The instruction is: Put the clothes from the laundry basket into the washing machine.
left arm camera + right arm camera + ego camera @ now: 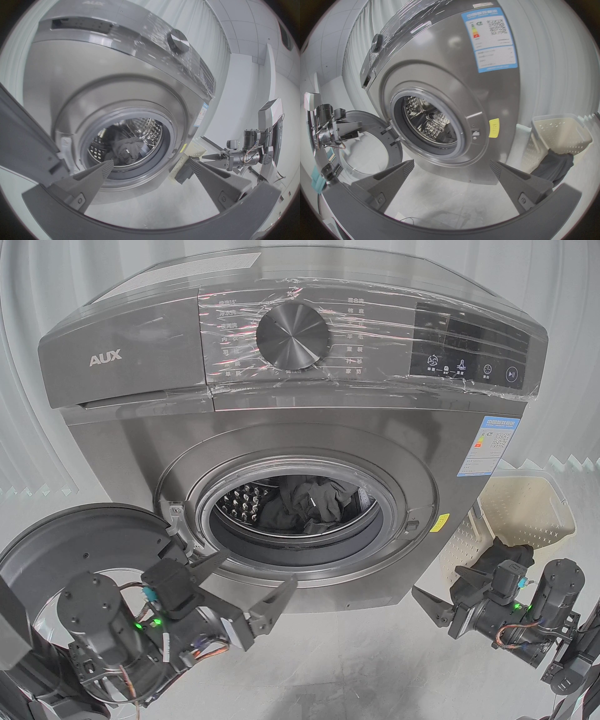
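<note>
The grey washing machine stands with its round door swung open to the left. Dark clothes lie inside the drum, also seen as clothes in the left wrist view. A cream laundry basket sits to the right of the machine with a dark garment draped over its front rim. My left gripper hangs open just below and in front of the drum opening, holding nothing. My right gripper is open and empty, low at the machine's right corner, close to the draped garment and the basket.
The open door takes up the space beside my left arm. Pale floor lies in front of the machine. White curtains hang behind and to the sides.
</note>
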Tool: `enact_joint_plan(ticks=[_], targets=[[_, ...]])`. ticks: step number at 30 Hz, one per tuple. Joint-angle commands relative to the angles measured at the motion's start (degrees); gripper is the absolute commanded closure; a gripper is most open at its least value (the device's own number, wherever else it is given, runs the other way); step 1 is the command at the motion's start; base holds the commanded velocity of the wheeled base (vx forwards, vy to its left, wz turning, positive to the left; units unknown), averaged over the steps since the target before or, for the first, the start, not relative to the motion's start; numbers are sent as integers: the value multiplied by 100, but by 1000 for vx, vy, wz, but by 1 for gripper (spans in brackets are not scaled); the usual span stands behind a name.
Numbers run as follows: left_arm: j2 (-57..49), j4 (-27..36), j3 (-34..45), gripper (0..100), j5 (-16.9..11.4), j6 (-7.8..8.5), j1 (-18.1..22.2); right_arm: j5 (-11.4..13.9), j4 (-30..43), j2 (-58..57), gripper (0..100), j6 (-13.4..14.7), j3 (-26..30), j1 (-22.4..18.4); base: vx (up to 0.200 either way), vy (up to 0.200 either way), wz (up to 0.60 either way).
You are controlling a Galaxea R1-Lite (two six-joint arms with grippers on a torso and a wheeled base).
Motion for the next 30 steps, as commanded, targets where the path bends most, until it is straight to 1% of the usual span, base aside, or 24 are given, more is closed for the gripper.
enact_joint_plan(ticks=[1, 7, 10, 11, 12, 13, 14, 15, 16, 17, 18, 19, 20, 22, 25, 27, 28, 29, 30], targets=[[-821, 7, 523, 0, 15, 113, 335, 21, 2, -354, 0, -146, 120, -349, 0, 0, 0], [-1032, -63, 892, 0, 6, 148, 626, 39, 2, -679, 0, -172, 261, -367, 0, 0, 0], [-1181, -63, 953, 0, 6, 192, 643, -5, 28, -714, 0, -163, 269, -367, -200, 0, 0], [-1278, -63, 1006, 0, 6, 271, 661, -23, 19, -732, 0, -163, 269, -367, -200, 0, 0], [-1278, -63, 1006, 0, 6, 271, 661, -23, 19, -732, 0, -163, 269, -367, -200, 0, 0], [-1419, -63, 1085, 0, 6, 377, 687, -32, 37, -776, 0, -163, 269, -358, -200, 0, 0], [-1489, -54, 1129, 0, 6, 447, 687, -32, 37, -811, 0, -172, 269, -358, -200, 0, 0], [-1533, -45, 1147, 0, 6, 482, 687, -32, 37, -846, 0, -172, 269, -358, -200, 0, 0], [-1533, -45, 1147, 0, 6, 482, 687, -32, 37, -846, 0, -172, 269, -358, -200, 0, 0], [-1638, -10, 1155, 0, 6, 570, 722, -32, 45, -925, 0, -190, 269, -367, -200, 0, 0], [-1638, -10, 1155, 0, 6, 570, 722, -32, 45, -925, 0, -190, 269, -367, -200, 0, 0], [-1709, 16, 1164, 0, 6, 649, 836, -32, 63, -995, 0, -198, 269, -428, -200, 0, 0], [-1726, 16, 1164, 0, 6, 684, 880, -32, 107, -1031, 0, -207, 269, -481, -200, 0, 0], [-1770, 16, 1191, 0, 6, 737, 933, -32, 265, -1180, 0, -242, 269, -595, -200, 0, 0], [-1884, 51, 1287, 0, 6, 719, 942, -23, 634, -1540, 0, -330, 269, -683, -200, 0, 0], [-2025, 130, 1279, 0, 6, 719, 951, -23, 1039, -1901, 0, -339, 269, -709, -200, 0, 0], [-2060, 148, 1279, 0, 6, 719, 960, -23, 1109, -1962, 0, -339, 269, -709, -200, 0, 0], [-2297, 324, 1287, 0, 6, 746, 1065, -41, 1601, -2375, 0, -339, 269, -709, -200, 0, 0], [-2438, 455, 1287, 0, 6, 755, 1100, -41, 1926, -2648, 0, -339, 269, -718, -200, 0, 0]])
